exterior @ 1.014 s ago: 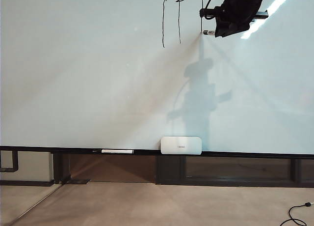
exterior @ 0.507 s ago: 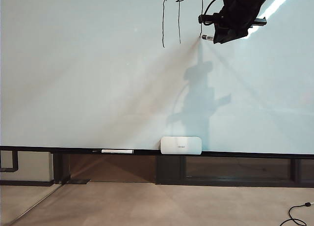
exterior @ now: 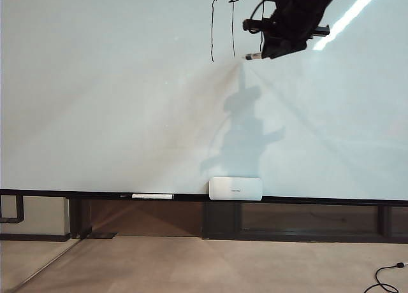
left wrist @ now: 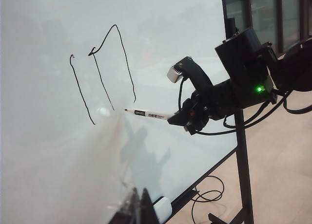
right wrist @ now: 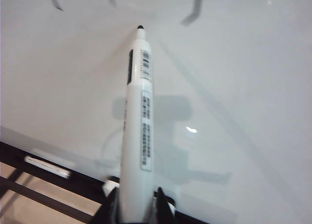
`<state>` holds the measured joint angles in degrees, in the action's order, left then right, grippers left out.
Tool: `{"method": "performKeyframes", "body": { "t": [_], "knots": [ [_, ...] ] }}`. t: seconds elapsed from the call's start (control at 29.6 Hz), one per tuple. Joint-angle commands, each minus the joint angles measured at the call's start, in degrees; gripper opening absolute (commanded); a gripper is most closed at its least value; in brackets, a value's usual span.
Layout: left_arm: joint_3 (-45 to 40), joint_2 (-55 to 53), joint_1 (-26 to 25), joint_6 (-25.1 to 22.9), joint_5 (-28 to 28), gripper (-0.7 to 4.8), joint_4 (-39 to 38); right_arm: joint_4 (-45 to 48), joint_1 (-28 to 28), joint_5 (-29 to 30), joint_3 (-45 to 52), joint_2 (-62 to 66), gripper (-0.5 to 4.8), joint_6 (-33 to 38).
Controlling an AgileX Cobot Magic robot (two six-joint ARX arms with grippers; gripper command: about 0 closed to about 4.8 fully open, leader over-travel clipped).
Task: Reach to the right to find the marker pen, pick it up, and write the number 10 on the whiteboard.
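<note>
The whiteboard (exterior: 115, 102) fills the upper part of the exterior view. High on it are the strokes of the number 10 (exterior: 212, 32): a tall vertical line, then a boxy zero (left wrist: 114, 63) open at its lower end. My right gripper (exterior: 275, 50) is shut on the marker pen (exterior: 254, 56), whose black tip points at the board just below the zero's two sides. Whether the tip touches the surface does not show. The right wrist view looks along the pen (right wrist: 139, 112) held in the right gripper (right wrist: 138, 204). My left gripper (left wrist: 139, 197) hangs back from the board, shut and empty.
A white rounded box (exterior: 235, 188) and a long white stick (exterior: 152, 196) rest on the black ledge (exterior: 319, 200) under the board. A cable (exterior: 386, 277) lies on the floor at the right. A black stand post (left wrist: 242, 160) rises beside the right arm.
My right gripper has carried the pen leftward and a little down, from the lower end of the zero's right side to below its middle. No new stroke shows.
</note>
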<state>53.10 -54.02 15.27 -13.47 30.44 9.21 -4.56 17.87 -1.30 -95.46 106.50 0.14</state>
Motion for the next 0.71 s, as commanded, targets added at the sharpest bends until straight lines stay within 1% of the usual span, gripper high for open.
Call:
{"method": "performKeyframes", "body": {
  "t": [0.03,0.14,0.27,0.3,0.51,0.64,0.71],
  "knots": [
    [0.17,0.24,0.02,0.00,0.26,-0.06,0.74,3.15,0.55,0.02,-0.24,-0.55,-0.03,0.13],
    [0.20,0.28,0.02,0.02,0.28,-0.06,0.74,3.15,0.55,0.07,-0.24,-0.28,-0.03,0.33],
    [0.20,0.28,0.04,0.04,0.46,-0.06,0.74,4.28,0.55,1.84,-0.24,-0.13,-0.03,0.37],
    [0.20,0.28,0.04,0.07,0.50,-0.06,0.74,4.90,0.55,2.69,-0.24,0.07,-0.03,1.16],
    [0.20,0.24,0.02,-0.02,1.68,-0.06,0.72,5.95,1.01,3.61,-0.33,1.53,-0.03,2.89],
    [0.20,0.22,0.02,-0.24,1.53,-0.06,0.70,7.96,1.46,3.76,-0.33,1.90,-0.03,2.86],
    [0.20,0.22,0.02,-0.72,1.53,-0.06,0.68,8.72,1.55,2.62,-0.39,1.90,-0.03,2.84]
  ]
}}
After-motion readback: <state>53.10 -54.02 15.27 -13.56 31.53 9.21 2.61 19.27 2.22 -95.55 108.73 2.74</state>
